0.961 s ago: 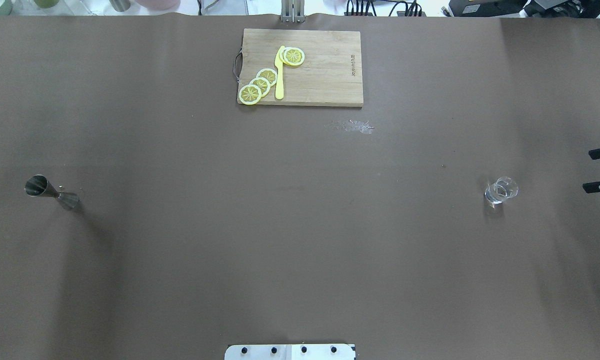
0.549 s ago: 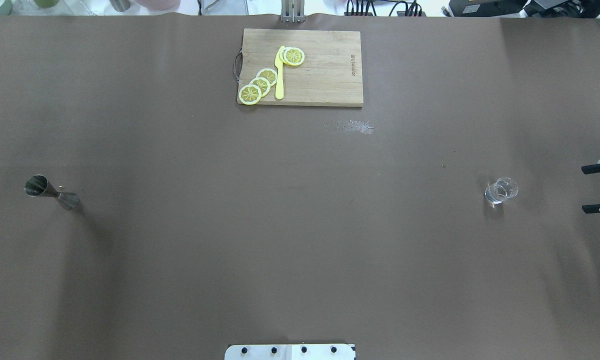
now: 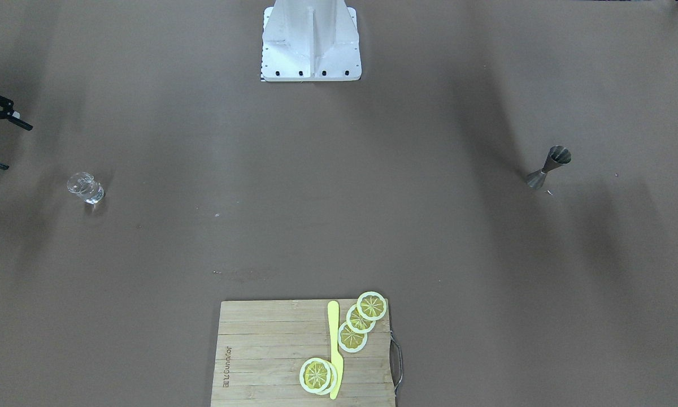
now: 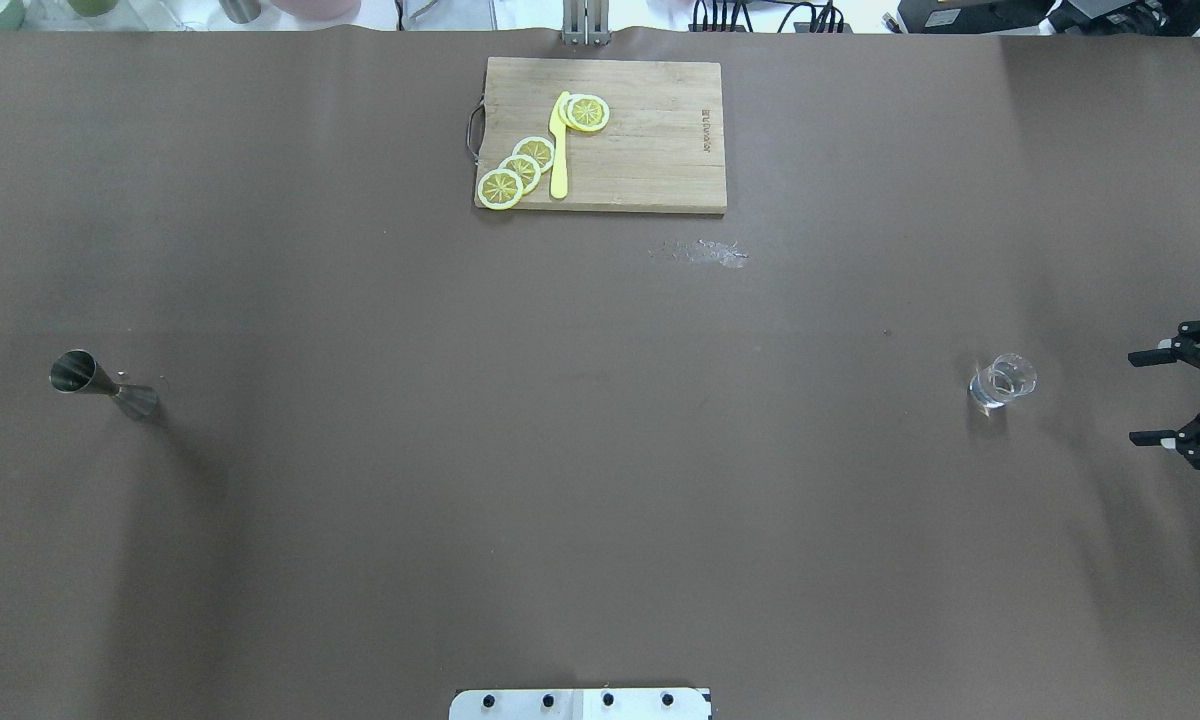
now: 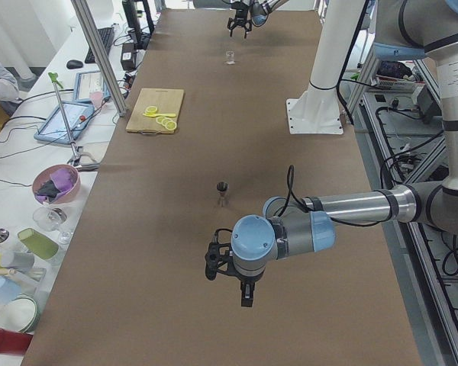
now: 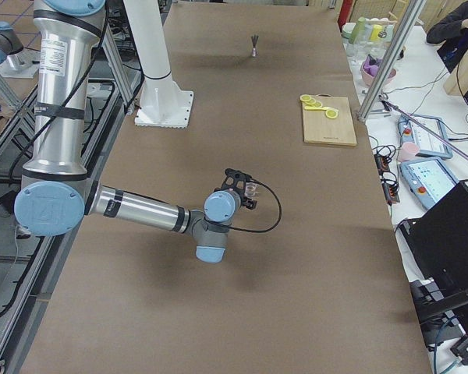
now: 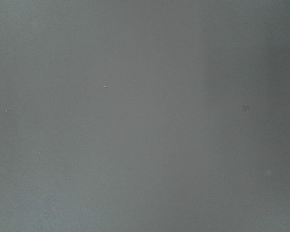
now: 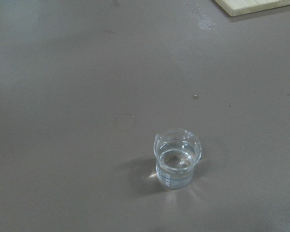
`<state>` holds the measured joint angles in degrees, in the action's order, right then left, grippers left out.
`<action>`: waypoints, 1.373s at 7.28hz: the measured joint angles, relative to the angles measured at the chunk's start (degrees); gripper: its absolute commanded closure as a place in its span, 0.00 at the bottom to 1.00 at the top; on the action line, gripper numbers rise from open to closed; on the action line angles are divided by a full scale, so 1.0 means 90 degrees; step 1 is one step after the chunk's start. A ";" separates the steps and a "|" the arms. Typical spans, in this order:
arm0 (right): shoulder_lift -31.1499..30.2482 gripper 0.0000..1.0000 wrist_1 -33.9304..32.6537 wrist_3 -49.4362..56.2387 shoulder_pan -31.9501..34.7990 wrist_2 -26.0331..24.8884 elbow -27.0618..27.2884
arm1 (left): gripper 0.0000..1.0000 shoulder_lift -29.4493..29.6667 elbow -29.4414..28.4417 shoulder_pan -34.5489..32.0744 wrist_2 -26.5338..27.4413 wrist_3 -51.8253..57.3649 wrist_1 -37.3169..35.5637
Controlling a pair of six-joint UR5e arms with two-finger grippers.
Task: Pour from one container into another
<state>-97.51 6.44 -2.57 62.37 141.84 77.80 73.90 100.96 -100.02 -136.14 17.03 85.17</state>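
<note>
The dark steel jigger (image 4: 100, 381) stands upright at the table's left end, also seen in the front view (image 3: 548, 165) and the left side view (image 5: 222, 191). The small clear glass (image 4: 1003, 381) stands at the right end and holds clear liquid (image 8: 178, 158). My right gripper (image 4: 1141, 397) is open, to the right of the glass and apart from it (image 3: 16, 148). My left gripper (image 5: 230, 276) shows only in the left side view, short of the jigger; it is open. The left wrist view holds only bare brown cover.
A wooden cutting board (image 4: 650, 140) with lemon slices (image 4: 520, 165) and a yellow knife (image 4: 559, 150) lies at the far middle. A small wet patch (image 4: 705, 252) sits in front of it. The white robot base (image 3: 311, 39) stands at the near edge.
My right gripper has come further in from the right edge toward the glass, and more of it shows. Jigger and glass have not moved.
</note>
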 measured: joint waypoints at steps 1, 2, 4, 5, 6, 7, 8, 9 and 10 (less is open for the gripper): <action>0.0033 0.03 0.0039 -0.0003 -0.0084 -0.0179 0.0011 | 0.02 0.0046 -0.0144 0.0003 -0.0014 -0.0004 0.0176; 0.0069 0.06 0.0094 -0.0006 -0.0117 -0.0252 0.0017 | 0.02 0.0083 -0.0373 0.0007 -0.0148 -0.0004 0.0443; 0.0097 0.05 0.0272 0.0001 -0.0178 -0.0280 -0.0019 | 0.02 0.0159 -0.0702 0.0106 -0.0719 -0.0019 0.0997; 0.0117 0.02 0.0390 0.0076 -0.0237 -0.0279 -0.0149 | 0.02 0.0277 -0.0749 0.0383 -0.0829 -0.0044 0.1308; 0.0192 0.02 0.0567 0.0234 -0.0279 -0.0269 -0.0403 | 0.02 0.0424 -0.0765 0.0700 -0.0870 -0.0075 0.1697; 0.0351 0.02 0.0845 0.0386 -0.0306 -0.0253 -0.0755 | 0.02 0.0459 -0.0759 0.0910 -0.0913 -0.0126 0.2252; 0.0542 0.02 0.1126 0.0458 -0.0332 -0.0244 -0.1109 | 0.02 0.0377 -0.0634 0.1029 -0.1031 -0.0288 0.2838; 0.0741 0.02 0.1318 0.0486 -0.0372 -0.0237 -0.1394 | 0.02 0.0205 -0.0399 0.1236 -0.1198 -0.0656 0.3398; 0.0920 0.02 0.1415 0.0496 -0.0422 -0.0234 -0.1596 | 0.02 -0.0001 -0.0175 0.1682 -0.1130 -0.1364 0.4150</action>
<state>-89.23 19.18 1.89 58.56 139.73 63.43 73.89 99.38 -84.88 -146.31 4.76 122.52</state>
